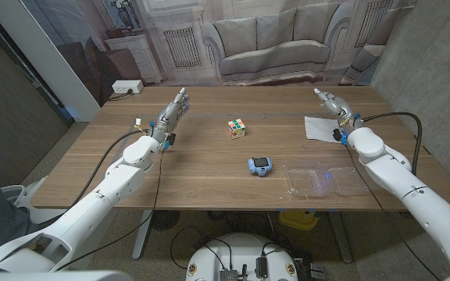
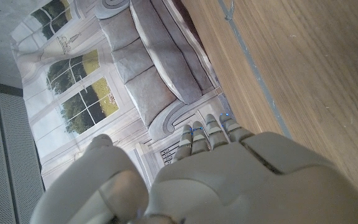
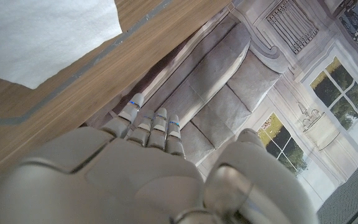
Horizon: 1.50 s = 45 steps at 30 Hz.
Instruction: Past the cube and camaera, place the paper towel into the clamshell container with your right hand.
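Paper towel [image 1: 319, 127] lies just beside the empty, straight-fingered right hand [image 1: 330, 102], apart from it

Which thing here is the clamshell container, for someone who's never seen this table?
Start at the wooden table and go to its near edge by the robot's right arm. The clamshell container lies open there, right of the small blue camera. It alone is see-through plastic.
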### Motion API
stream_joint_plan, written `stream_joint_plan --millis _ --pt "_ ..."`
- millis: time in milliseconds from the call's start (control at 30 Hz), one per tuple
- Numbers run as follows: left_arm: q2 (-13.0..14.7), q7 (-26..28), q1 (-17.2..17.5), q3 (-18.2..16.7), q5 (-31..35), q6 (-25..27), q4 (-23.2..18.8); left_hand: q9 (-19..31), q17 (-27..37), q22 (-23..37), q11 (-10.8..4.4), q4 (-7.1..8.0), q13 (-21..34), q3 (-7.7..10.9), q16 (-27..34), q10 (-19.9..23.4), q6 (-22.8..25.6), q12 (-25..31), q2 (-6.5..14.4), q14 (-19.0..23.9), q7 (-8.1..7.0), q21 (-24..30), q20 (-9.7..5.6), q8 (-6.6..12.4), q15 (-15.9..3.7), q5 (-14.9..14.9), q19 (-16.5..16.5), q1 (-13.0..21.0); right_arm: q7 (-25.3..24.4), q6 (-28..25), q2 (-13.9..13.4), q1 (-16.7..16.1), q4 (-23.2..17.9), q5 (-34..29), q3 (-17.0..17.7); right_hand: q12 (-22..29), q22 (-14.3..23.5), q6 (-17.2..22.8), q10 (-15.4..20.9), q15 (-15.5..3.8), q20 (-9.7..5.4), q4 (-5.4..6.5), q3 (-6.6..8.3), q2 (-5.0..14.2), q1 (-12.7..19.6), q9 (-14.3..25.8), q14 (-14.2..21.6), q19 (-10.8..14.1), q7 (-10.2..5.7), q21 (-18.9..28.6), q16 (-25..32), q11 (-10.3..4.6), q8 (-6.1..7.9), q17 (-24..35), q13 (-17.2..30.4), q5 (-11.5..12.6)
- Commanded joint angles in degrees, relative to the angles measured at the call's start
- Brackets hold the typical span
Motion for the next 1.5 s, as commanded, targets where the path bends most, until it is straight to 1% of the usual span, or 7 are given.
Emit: stream_joint_plan --millis 33,133,367,733,833,1067,1500 --pt "0.13 -0.1 -0.28 0.21 0.06 0.67 -0.36 0.3 0.12 0.11 -0.18 -0.23 0.16 -0.02 0.13 0.5 0.58 0.42 0.12 0.24 -0.09 0.11 -2.42 0.22 0.07 -0.23 0.04 0.46 -2.52 -3.36 -1.73 -0.11 -1.93 -2.98 -1.12 0.17 0.12 -0.06 -0.18 0.8 -2.37 -0.35 0.09 -0.01 0.43 0.31 0.22 -0.09 -0.51 -0.52 -0.07 0.12 0.33 0.22 0.24 0.2" --pt "0.18 -0.09 -0.25 0.19 0.09 0.65 -0.45 0.3 0.12 0.11 -0.27 -0.23 0.16 -0.06 0.11 0.53 0.59 0.4 0.14 0.24 -0.18 0.09 -2.34 0.2 0.01 -0.26 0.01 0.49 -2.95 -5.09 -2.28 -0.21 -2.89 -3.77 -1.44 -0.1 0.14 -0.2 -0.67 1.33 -1.85 -0.45 0.1 0.11 0.55 0.32 -0.57 -1.08 -0.68 -1.21 -0.47 0.2 0.21 0.26 0.24 0.27" --pt "0.3 -0.13 -0.12 0.09 0.15 0.36 -0.69 0.3 0.13 0.11 -0.32 -0.24 0.16 -0.12 0.09 0.53 0.67 0.37 0.18 0.25 -0.22 0.05 -2.04 0.19 0.01 -0.29 -0.07 0.52 -3.85 -9.25 -3.62 -0.71 -5.45 -5.38 -1.89 -0.35 0.16 -0.29 -1.13 1.77 -1.63 -0.58 0.11 0.24 0.69 0.33 -1.51 -2.14 -1.01 -2.01 -0.84 0.5 0.14 0.29 0.26 0.34" --pt "0.03 0.04 0.43 -0.07 0.15 -0.62 -0.71 0.31 0.14 0.12 -0.39 -0.23 0.17 -0.22 0.03 0.58 0.83 0.34 0.24 0.16 -0.22 0.0 -1.89 0.19 -0.04 -0.35 -0.17 0.56 -5.96 -14.48 -5.08 -0.92 -8.17 -8.69 -3.04 -0.49 0.17 -0.34 -1.43 1.94 -1.52 -0.8 0.27 0.54 1.07 0.34 -1.8 -2.34 -1.16 -2.43 -0.9 0.6 0.09 0.29 0.28 0.42" --pt "0.01 0.3 0.81 -0.21 0.1 -0.83 -0.92 0.31 0.14 0.12 -0.34 -0.23 0.17 -0.25 0.02 0.56 0.82 0.32 0.26 0.15 -0.25 -0.02 -1.83 0.17 -0.01 -0.37 -0.21 0.57 -6.0 -15.3 -5.38 -0.8 -8.47 -9.27 -3.45 -0.52 0.17 -0.41 -1.49 1.89 -1.52 -0.96 0.38 0.67 1.35 0.35 -1.82 -2.3 -1.21 -2.55 -0.9 0.28 0.05 0.27 0.29 0.47" --pt "0.14 0.75 1.58 -0.41 -0.1 -0.7 -1.46 0.31 0.15 0.12 -0.36 -0.23 0.18 -0.3 0.0 0.58 0.87 0.3 0.31 0.13 -0.3 -0.04 -1.78 0.16 -0.04 -0.4 -0.24 0.6 -6.68 -16.45 -5.68 -0.38 -8.58 -10.83 -4.37 -0.5 0.18 -0.47 -1.42 1.81 -1.53 -1.31 0.73 1.16 2.04 0.35 -1.74 -2.19 -1.29 -2.82 -0.83 0.4 0.03 0.25 0.3 0.58" --pt "0.11 0.17 1.66 -0.41 -0.34 -1.06 -0.87 0.32 0.16 0.13 -0.49 -0.23 0.19 -0.39 -0.02 0.66 0.92 0.28 0.43 0.12 -0.35 -0.08 -1.65 0.11 -0.05 -0.47 -0.36 0.68 -7.39 -21.81 -6.71 0.12 -10.7 -14.71 -6.44 -0.51 0.18 -0.4 -1.42 1.74 -1.45 -1.87 1.03 1.4 2.92 0.36 -1.74 -2.16 -1.4 -3.17 -0.83 0.28 0.06 0.21 0.31 0.65"
